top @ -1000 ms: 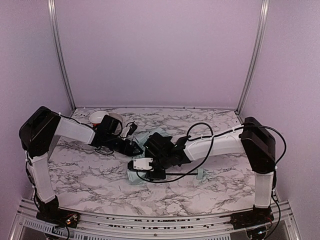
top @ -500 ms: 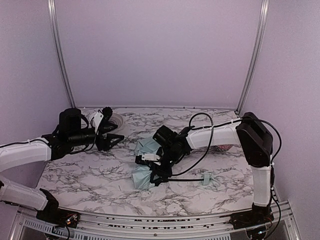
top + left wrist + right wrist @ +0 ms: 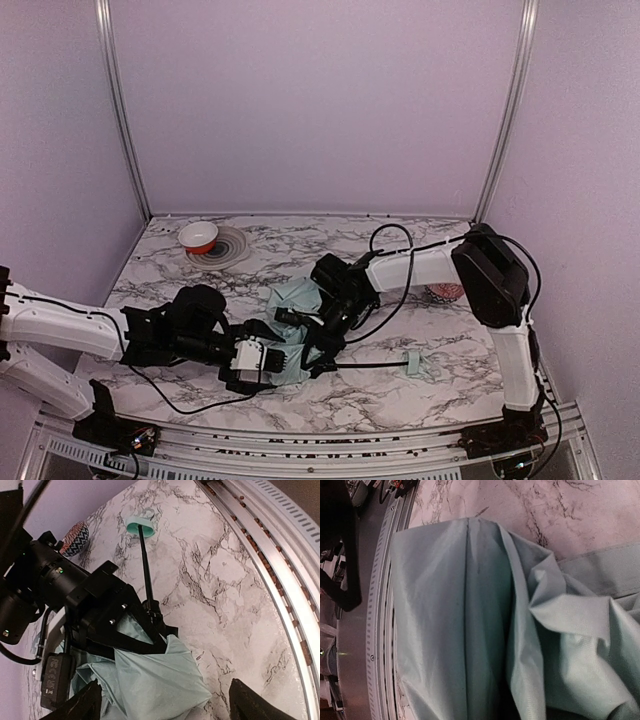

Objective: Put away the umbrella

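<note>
Left tool [image 3: 165,707] agape straddling umbrella [image 3: 167,677], right tool [image 3: 150,617] pinching it

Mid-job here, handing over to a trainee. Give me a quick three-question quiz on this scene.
1. True or false: the left gripper has its jaws shut.
2. What stands in the far left corner of the table? A bowl B cup C bottle
3. Fill in: the umbrella has its handle toward the ____ arm's side.
Key: 1 false; 2 A; 3 right.
</note>
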